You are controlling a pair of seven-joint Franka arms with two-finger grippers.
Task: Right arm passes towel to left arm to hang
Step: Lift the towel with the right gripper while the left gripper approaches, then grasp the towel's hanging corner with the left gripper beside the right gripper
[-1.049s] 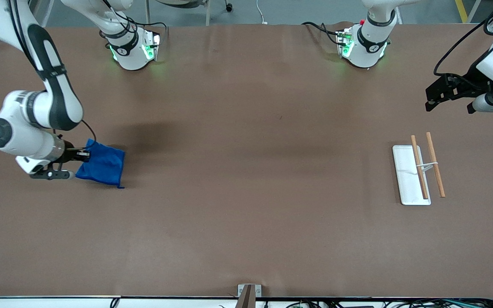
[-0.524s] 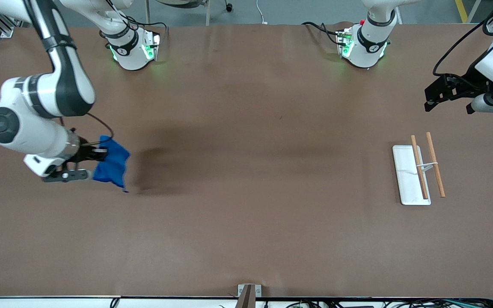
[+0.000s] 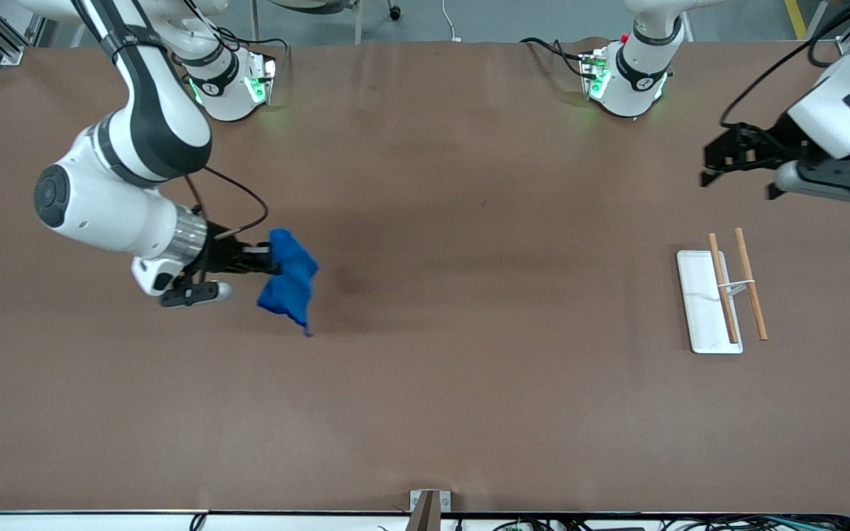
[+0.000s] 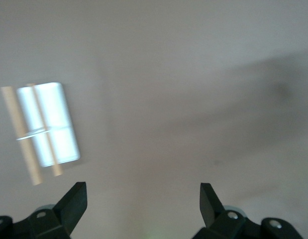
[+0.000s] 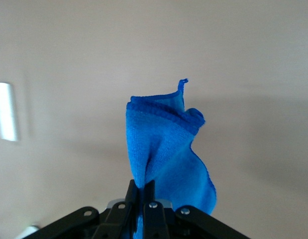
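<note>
The royal-blue towel (image 3: 288, 284) hangs bunched from my right gripper (image 3: 268, 261), which is shut on its upper edge and holds it in the air over the brown table toward the right arm's end. In the right wrist view the towel (image 5: 163, 149) droops from the closed fingers (image 5: 144, 191), its small loop at the free corner. My left gripper (image 3: 705, 164) is open and empty, up in the air over the left arm's end of the table. Its two fingertips (image 4: 76, 196) stand wide apart in the left wrist view.
A white rack base (image 3: 698, 299) with two wooden rails (image 3: 750, 284) lies on the table below the left gripper; it also shows in the left wrist view (image 4: 49, 124). Both arm bases stand along the table's edge farthest from the front camera.
My right gripper has lifted the towel off the table and carried it toward the table's middle. My left gripper has shifted a little toward the middle too.
</note>
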